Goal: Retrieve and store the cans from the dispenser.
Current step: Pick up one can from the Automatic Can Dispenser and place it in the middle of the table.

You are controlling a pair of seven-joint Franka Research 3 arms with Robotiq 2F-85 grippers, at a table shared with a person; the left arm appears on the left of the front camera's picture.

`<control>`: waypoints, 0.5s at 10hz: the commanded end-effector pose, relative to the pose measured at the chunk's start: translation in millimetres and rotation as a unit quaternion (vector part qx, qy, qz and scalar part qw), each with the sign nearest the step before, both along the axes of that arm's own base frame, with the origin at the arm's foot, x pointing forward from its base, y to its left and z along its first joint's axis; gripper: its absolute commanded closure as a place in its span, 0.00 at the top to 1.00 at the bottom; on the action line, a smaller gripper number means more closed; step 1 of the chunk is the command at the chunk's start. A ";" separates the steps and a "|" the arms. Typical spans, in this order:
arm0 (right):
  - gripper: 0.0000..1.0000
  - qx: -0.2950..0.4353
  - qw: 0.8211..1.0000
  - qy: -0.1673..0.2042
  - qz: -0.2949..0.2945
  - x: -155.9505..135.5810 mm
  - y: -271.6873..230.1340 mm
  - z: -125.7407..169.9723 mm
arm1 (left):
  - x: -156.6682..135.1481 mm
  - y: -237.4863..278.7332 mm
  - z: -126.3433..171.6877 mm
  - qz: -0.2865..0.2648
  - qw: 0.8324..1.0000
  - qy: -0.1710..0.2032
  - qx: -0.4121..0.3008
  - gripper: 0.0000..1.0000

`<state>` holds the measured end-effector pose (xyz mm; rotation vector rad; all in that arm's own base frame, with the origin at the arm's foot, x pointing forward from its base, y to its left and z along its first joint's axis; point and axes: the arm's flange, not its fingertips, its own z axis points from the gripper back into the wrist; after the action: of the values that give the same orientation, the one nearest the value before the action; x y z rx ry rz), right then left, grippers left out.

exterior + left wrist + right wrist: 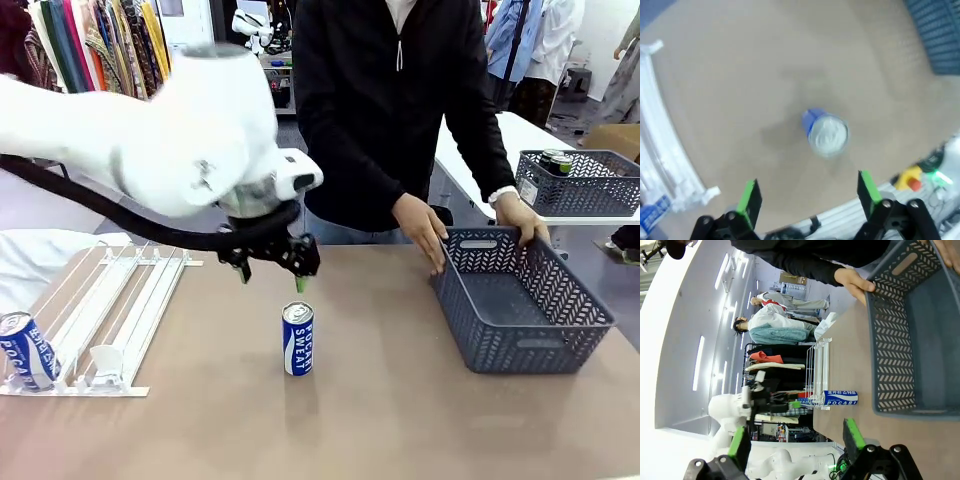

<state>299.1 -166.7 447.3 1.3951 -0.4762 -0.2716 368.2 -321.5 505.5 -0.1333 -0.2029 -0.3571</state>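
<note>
One broad tan table top (400,420) carries everything. Over its left half reaches the bulky white left robot arm (190,130), bent down toward the middle. At the far side stands a person in a black jacket (390,90), with both hands, one (422,228) and the other (522,215), on the far rim of a dark grey-blue plastic basket with a herringbone-cut wall (520,345). The basket sits on the right half of the table and holds nothing that shows.

On the left lies the flat white dispenser of thin rails (150,290), its stoppers at the near end. One blue can with white lettering (27,350) lies on its side at that near end, in the left lane. A second blue silver-topped can (297,338) stands upright on the bare table near the middle, between dispenser and basket and touching neither.

Directly above that upright can hangs the left gripper (272,278), its green-padded fingers spread wide, clear of the can's top and gripping nothing; the left wrist view shows the can's lid on the table beyond the gap. The right gripper (795,437) likewise has its fingers apart with nothing between them.
</note>
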 end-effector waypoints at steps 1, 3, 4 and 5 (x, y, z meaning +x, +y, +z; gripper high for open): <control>1.00 0.003 1.000 -0.007 0.001 0.3 -0.5 3.4 | -24.8 97.6 31.6 -0.002 0.996 0.051 -0.069 1.00; 1.00 0.003 1.000 -0.007 0.001 0.3 -0.5 3.4 | -34.3 232.6 26.9 0.077 0.973 0.089 -0.197 1.00; 1.00 0.003 1.000 -0.007 0.001 0.3 -0.5 3.4 | -47.6 299.1 16.2 0.085 0.945 0.102 -0.298 1.00; 1.00 0.003 1.000 -0.007 0.001 0.3 -0.5 3.4 | -63.5 355.4 3.8 0.138 0.919 0.095 -0.357 1.00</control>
<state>299.0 -166.9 447.1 1.3955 -0.4762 -0.2723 307.3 -17.1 521.5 -0.7475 -0.1135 -0.1018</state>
